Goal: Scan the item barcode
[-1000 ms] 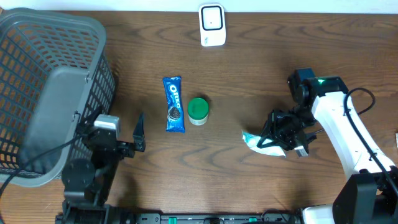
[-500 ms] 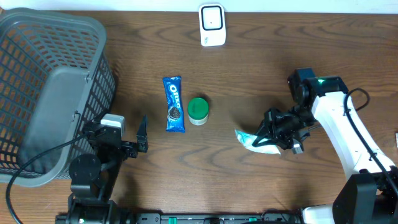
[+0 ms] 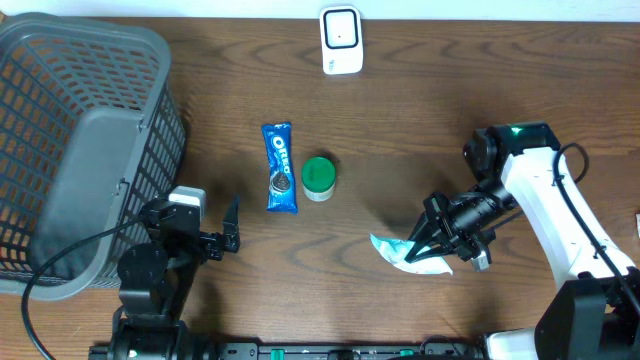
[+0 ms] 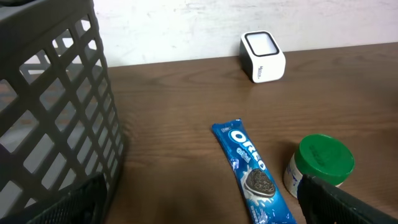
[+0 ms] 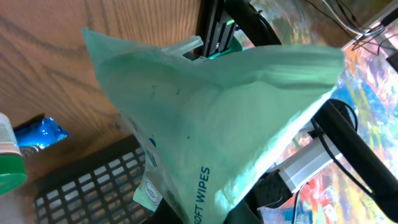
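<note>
Wipes pack (image 3: 402, 250) clamped in right fingers (image 3: 434, 222) — left fingers (image 3: 229, 222) apart, near basket (image 3: 150, 45).

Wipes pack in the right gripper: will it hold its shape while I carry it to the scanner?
Probably floppy: the wipes pack creases where the right gripper pinches it. Likely light, being a thin soft pouch. Its smooth film may slip.

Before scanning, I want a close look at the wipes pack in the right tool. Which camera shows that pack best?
Right wrist: the wipes pack fills the frame, and its SOFT WIPES print is readable. Overhead shows it small, partly under the right tool. Left wrist does not show it at all.
</note>
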Tool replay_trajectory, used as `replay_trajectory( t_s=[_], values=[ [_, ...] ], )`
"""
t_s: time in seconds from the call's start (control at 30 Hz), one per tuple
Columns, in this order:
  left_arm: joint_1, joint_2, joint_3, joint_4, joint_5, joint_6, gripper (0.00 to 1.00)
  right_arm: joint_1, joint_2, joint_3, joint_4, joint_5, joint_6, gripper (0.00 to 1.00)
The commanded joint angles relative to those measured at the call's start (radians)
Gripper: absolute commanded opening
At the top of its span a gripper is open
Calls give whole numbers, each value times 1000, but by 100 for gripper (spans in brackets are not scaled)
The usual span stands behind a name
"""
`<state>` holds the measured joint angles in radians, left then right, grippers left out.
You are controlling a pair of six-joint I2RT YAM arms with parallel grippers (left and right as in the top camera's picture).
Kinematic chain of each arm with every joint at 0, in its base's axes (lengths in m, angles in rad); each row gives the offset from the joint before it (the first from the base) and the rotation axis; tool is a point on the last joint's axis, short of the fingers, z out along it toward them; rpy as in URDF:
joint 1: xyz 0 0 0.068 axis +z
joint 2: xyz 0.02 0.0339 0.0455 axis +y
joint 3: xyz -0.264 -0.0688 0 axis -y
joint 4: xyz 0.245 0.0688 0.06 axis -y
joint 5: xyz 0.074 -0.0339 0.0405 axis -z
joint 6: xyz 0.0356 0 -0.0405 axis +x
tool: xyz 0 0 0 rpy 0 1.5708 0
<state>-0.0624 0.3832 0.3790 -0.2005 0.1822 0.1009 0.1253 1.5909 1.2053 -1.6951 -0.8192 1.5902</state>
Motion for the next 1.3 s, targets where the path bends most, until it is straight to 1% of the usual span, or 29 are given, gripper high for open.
replay_trajectory(
  t_s=[0.0,0.07,0.13,0.2,0.23,0.27,0.37,0.43,0.5,0.53,0.6,0.67,0.73,0.77,0.83,0.9,0.97,1.07,1.23,1.27],
  values=[
    [0,-6,-9,2,9,-16,98,2,5,10,-6,-21,-43,2],
    [0,-6,-9,2,9,-16,98,3,5,10,-6,-21,-43,2],
    [0,-6,-9,0,9,-16,98,3,5,10,32,-21,-55,1],
    [0,-6,-9,-3,9,-16,98,1,5,10,123,-18,-134,1],
    [0,-6,-9,-5,9,-16,98,0,5,10,204,-18,-204,1],
    [0,-6,-9,-7,9,-16,98,-2,5,10,289,-25,-239,1],
    [0,-6,-9,-10,9,-16,98,-1,5,13,597,-29,-311,1],
    [0,-6,-9,-11,9,-16,98,0,5,13,837,-28,-357,1],
    [0,-6,-9,-12,9,-16,98,6,5,13,1066,-28,-368,1],
    [0,-6,-9,-18,9,-16,98,8,5,13,1176,-26,-351,1],
    [0,-6,-9,-44,9,-16,98,11,5,13,1305,28,-264,2],
    [0,-6,-9,-82,9,-16,98,17,5,13,1388,193,-198,1],
    [0,-6,-9,-111,9,-16,98,29,5,12,1392,384,-114,2],
    [0,-6,-9,-117,9,-16,98,37,5,12,1392,448,-77,1],
    [0,-6,-9,-121,9,-16,98,69,8,12,1402,633,54,1],
    [0,-6,-9,-120,9,-16,98,129,24,12,1481,832,168,1],
    [0,-6,-9,-121,9,-16,98,180,51,12,1583,962,213,1],
    [0,-6,-9,-124,9,-16,98,243,130,12,1764,1126,212,1],
    [0,-6,-9,-125,9,-16,98,261,317,35,2054,1145,213,1],
    [0,-6,-9,-125,9,-16,98,259,340,46,2073,1147,213,2]
  ],
)
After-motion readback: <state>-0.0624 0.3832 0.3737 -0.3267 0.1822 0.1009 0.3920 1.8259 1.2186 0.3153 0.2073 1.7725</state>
